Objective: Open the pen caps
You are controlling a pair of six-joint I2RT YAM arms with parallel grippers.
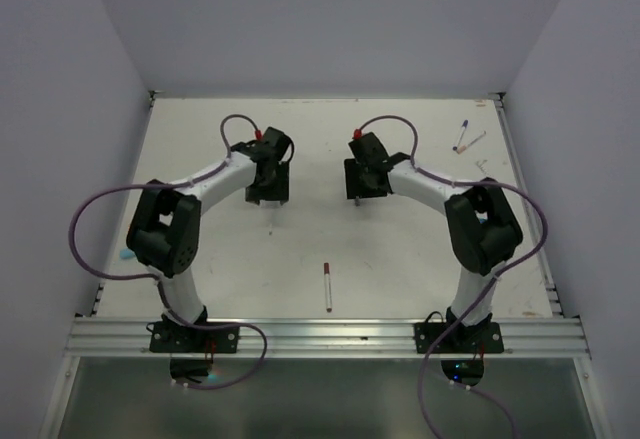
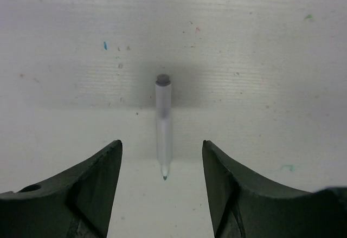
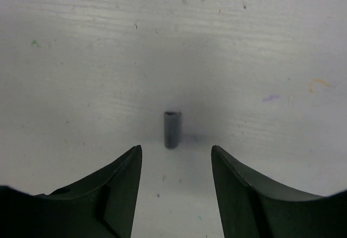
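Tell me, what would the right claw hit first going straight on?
Probably the grey pen cap on the table, between the open fingers of the right gripper; depth is unclear.

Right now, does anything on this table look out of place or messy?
Nothing looks broken or spilled. A grey cap lies alone on the table, off any pen, and a white pen lies with its tip bare. Small coloured specks, likely ink, dot the table.
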